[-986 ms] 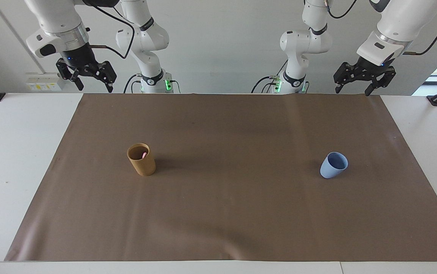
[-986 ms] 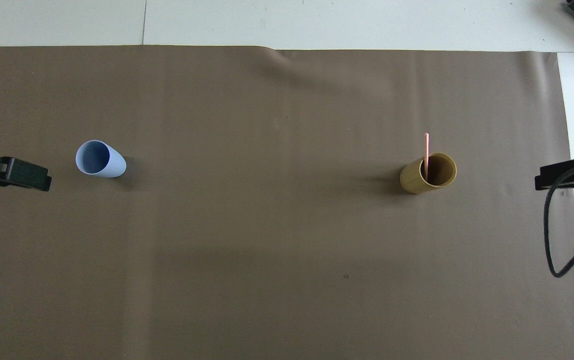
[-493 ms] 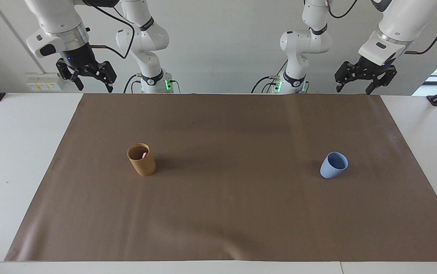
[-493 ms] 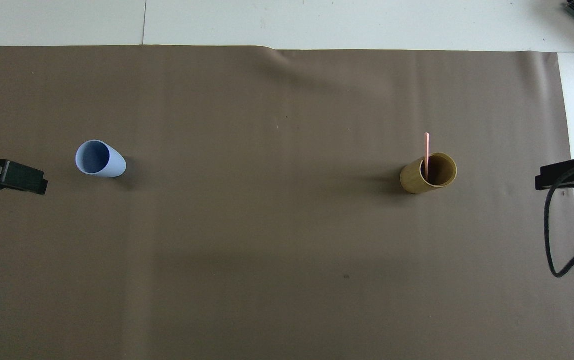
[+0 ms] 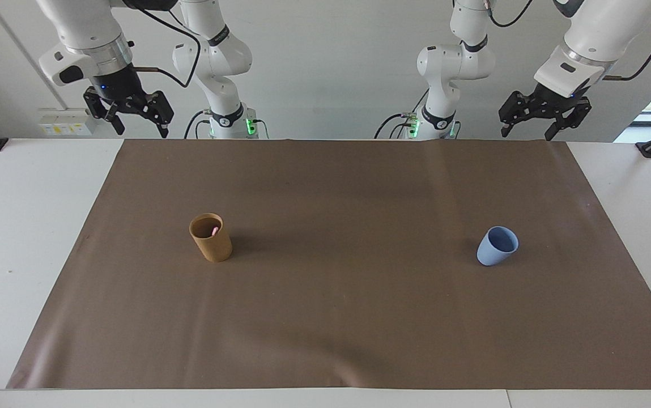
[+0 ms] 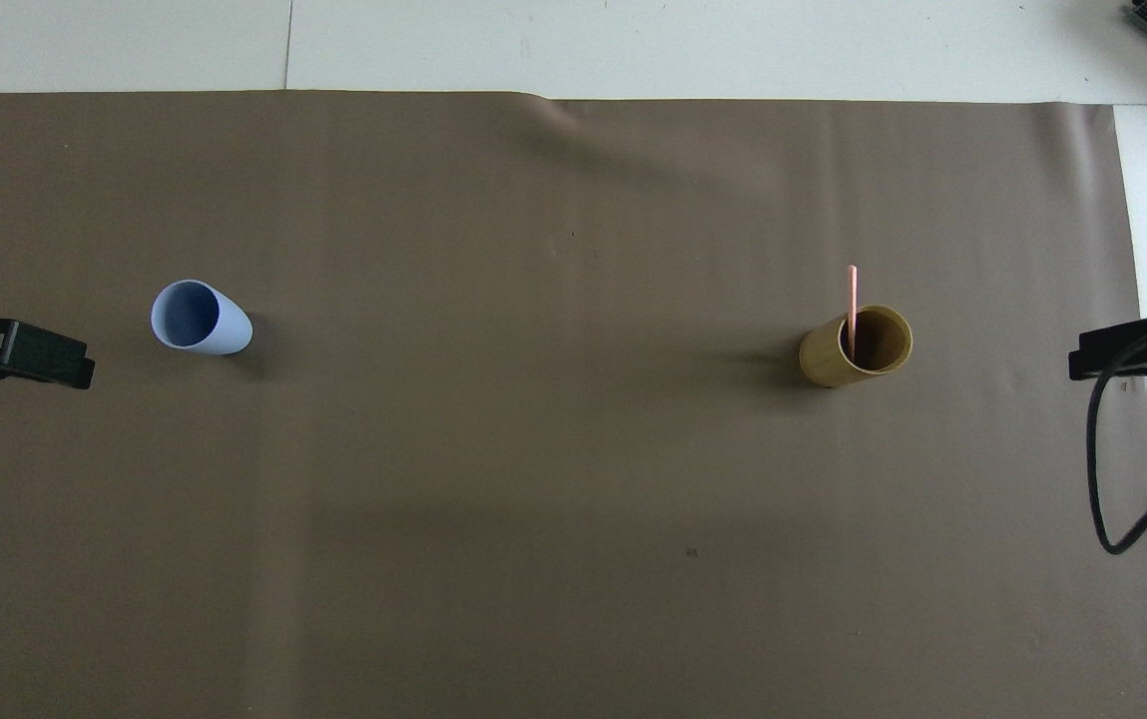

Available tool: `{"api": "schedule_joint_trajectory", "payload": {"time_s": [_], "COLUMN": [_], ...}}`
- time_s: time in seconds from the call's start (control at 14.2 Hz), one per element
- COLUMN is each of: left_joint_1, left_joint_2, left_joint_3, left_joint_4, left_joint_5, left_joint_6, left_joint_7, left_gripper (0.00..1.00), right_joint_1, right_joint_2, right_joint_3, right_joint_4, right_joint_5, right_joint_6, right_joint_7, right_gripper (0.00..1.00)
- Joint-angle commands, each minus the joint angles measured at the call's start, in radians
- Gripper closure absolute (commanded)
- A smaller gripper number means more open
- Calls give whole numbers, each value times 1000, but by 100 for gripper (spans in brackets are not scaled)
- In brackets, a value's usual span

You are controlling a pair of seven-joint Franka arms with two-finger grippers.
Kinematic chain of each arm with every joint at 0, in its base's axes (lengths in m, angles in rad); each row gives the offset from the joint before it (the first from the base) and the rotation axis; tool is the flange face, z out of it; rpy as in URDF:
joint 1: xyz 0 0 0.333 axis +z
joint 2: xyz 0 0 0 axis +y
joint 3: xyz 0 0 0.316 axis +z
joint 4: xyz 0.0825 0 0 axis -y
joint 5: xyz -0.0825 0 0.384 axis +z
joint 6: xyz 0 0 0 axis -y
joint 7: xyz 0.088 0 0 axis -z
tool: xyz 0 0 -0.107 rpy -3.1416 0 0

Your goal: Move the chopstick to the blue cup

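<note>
Chopstick | lower end hidden inside tan cup

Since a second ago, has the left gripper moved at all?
Yes, slightly. In the overhead view the left gripper has drawn back from the blue cup toward the picture's edge; the cup sits where it was. The gripper is open and empty.

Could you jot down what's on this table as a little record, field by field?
chopstick: stands in the tan cup, top sticking out
tan cup: upright on the brown mat, toward the right arm's end
blue cup: upright on the mat, empty, toward the left arm's end
left gripper: open, raised, holds nothing
right gripper: open, raised, holds nothing
task: not yet begun
</note>
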Motion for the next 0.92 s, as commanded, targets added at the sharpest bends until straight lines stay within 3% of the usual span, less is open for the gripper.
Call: {"api": "schedule_joint_trajectory", "payload": {"time_s": [0.0,0.85], "left_joint_1": [3,3], "left_joint_2": [-22,-27], "left_joint_3": [-2,-2], "left_joint_4": [-24,-33], "left_joint_5": [6,6], "left_joint_6": [11,36], "left_joint_7": [5,9], "left_gripper": [0,0], "right_joint_1": [-7,-7], "right_joint_2": [-21,-21], "right_joint_3": [6,6], "right_joint_4": [-23,-23], "right_joint_5": [-6,-6], "right_joint_6": [13,13], "right_joint_7": [11,11], "right_gripper": [0,0]}}
